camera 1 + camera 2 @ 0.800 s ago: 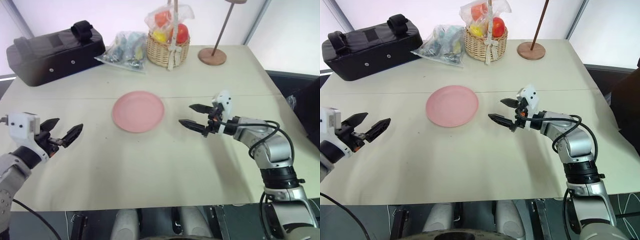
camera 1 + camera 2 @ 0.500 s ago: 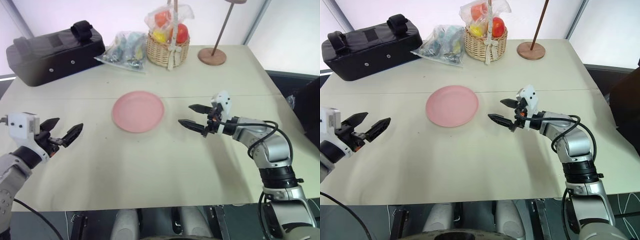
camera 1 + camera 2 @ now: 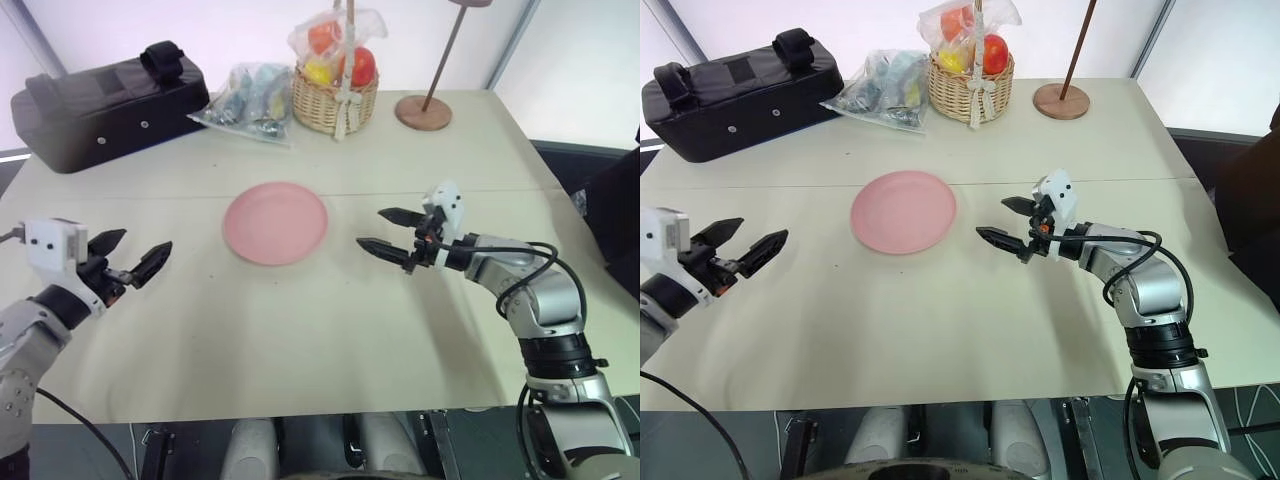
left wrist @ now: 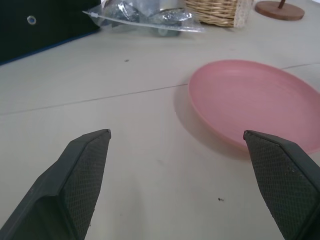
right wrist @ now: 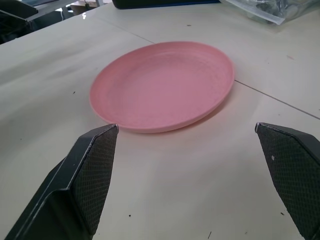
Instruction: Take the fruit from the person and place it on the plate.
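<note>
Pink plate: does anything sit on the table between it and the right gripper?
Nothing visible does. The right gripper hangs open beside the pink plate, with bare table between them. The wicker basket stands further back.

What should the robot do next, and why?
Probably just wait, keeping the right hand open beside the plate. Both it and the left hand are open and hold nothing, the pink plate is bare, and the fruit it needs has not been offered.

Bright, even daylight; soft shadows; sharp focus, no glare.
</note>
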Controlling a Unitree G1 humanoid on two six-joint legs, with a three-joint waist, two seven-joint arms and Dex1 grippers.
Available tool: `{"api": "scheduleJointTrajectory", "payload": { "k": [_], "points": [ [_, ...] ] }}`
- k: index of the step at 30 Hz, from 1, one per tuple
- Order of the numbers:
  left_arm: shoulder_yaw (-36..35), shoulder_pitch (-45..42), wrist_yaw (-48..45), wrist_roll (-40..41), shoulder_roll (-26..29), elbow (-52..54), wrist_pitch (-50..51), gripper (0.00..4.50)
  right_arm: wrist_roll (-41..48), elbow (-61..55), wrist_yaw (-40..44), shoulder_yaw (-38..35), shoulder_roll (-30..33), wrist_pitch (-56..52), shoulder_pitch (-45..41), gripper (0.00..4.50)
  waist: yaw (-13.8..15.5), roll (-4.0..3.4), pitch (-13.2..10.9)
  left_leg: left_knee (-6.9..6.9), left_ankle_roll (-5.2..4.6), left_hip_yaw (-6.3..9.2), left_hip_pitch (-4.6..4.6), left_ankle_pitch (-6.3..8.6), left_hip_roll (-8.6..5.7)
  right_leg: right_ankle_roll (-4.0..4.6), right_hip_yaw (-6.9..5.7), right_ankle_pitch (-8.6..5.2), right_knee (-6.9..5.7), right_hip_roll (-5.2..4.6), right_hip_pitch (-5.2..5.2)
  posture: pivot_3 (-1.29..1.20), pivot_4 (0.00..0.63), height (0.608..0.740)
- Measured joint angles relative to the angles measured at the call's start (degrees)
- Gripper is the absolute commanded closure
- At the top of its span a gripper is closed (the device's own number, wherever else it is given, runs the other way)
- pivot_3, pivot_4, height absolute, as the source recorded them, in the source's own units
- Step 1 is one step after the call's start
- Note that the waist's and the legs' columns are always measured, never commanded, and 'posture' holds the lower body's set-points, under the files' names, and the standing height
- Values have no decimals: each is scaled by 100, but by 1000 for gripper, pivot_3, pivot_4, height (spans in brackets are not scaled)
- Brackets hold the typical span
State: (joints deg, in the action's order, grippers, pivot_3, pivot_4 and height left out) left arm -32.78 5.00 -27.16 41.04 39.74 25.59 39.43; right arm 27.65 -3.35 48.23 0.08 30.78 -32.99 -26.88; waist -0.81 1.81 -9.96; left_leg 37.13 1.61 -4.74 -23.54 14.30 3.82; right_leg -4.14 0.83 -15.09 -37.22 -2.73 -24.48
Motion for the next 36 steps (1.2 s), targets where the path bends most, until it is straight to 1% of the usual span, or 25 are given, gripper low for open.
{"api": "scheduleJointTrajectory", "payload": {
  "k": [36],
  "points": [
    [56,-198,-118,-203,-48,-206,-150,52,14,-98,-96,-37,-5,-43,4,0,2,0,0,0,0,-1,0,0,0,-1,0,1,0,0,0,0,150,740]
  ]
}}
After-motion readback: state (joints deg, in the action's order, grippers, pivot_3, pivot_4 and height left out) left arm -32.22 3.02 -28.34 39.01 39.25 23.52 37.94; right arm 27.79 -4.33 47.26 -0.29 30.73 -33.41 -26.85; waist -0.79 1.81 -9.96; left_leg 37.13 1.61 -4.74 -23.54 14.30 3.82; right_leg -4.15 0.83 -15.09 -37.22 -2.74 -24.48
